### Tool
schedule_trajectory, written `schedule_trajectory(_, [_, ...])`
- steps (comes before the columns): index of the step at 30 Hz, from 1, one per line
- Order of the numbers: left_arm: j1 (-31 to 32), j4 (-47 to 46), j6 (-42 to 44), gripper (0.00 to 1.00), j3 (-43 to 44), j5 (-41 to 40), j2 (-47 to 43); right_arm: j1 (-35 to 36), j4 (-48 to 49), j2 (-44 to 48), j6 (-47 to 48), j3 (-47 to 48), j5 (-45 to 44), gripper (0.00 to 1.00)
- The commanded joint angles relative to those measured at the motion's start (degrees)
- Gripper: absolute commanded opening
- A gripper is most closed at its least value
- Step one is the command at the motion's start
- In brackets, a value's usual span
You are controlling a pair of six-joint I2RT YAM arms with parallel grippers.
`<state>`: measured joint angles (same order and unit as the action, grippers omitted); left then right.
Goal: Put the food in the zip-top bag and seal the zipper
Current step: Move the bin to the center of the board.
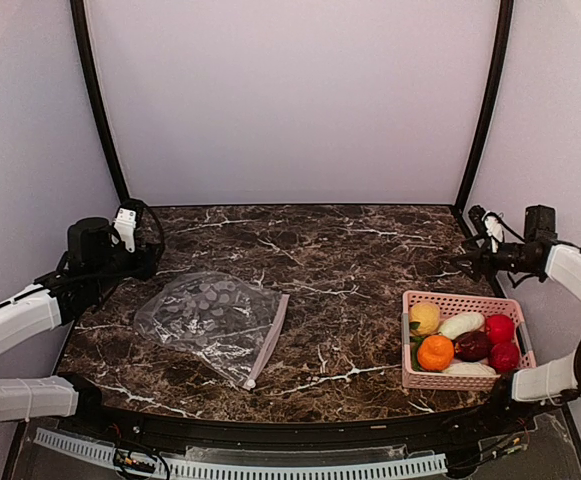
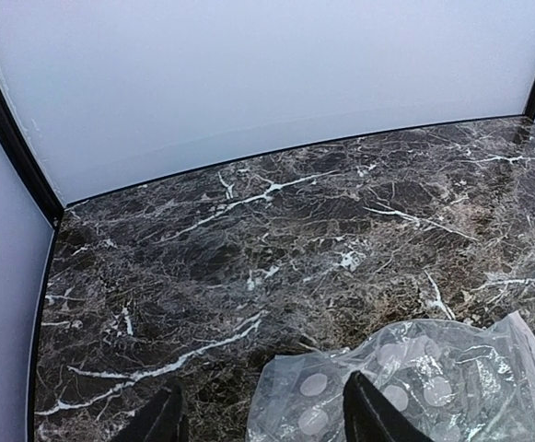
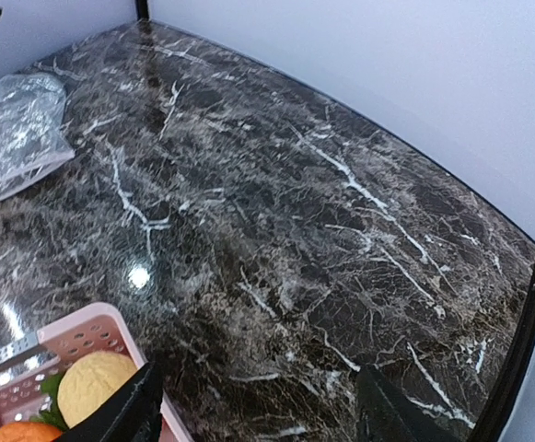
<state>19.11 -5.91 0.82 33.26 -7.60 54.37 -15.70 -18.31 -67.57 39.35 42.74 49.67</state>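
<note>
The clear zip-top bag (image 1: 208,318) lies flat on the marble table, left of centre, with its pale zipper strip (image 1: 267,342) along its right edge. The food sits in a pink basket (image 1: 460,298) at the front right: a yellow ball (image 1: 424,317), an orange ball (image 1: 435,352), white oblong pieces (image 1: 462,325), red fruits (image 1: 499,328), a maroon fruit (image 1: 471,345). My left gripper (image 1: 148,262) (image 2: 262,424) is open and empty, high above the table, near the bag's far left corner (image 2: 414,378). My right gripper (image 1: 465,266) (image 3: 258,424) is open and empty, above the table behind the basket (image 3: 64,343).
White walls and black frame poles (image 1: 98,100) enclose the dark marble table (image 1: 350,250) on three sides. The bag also shows far left in the right wrist view (image 3: 18,138). The yellow ball (image 3: 92,378) shows beside my right gripper's left finger in that view.
</note>
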Motion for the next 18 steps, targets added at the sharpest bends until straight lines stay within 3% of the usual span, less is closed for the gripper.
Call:
schedule_trajectory(1, [0.57,-0.12,-1.99,0.58,-0.32,3.03,-1.44,0.24,-23.62,-4.32,19.59,12.55,-2.71,0.71])
schedule_trajectory(5, [1.46,1.24,-2.15,0.59,1.2,4.45,1.29,0.36,-37.33,-8.57,26.43,20.74,-6.19,0.72])
schedule_trajectory(8, [1.54,2.59,-2.19,0.59,2.1,5.65,2.24,0.42,-42.79,-11.25,30.86,23.93,-10.18,0.65])
schedule_trajectory(14, [1.54,3.01,0.14,0.6,1.63,2.4,1.73,1.9,-49.56,-15.97,35.63,25.96,-17.15,0.51])
schedule_trajectory(18, [1.54,3.06,1.23,0.61,1.39,0.97,2.24,4.48,-48.68,-16.74,36.39,24.16,-20.52,0.49])
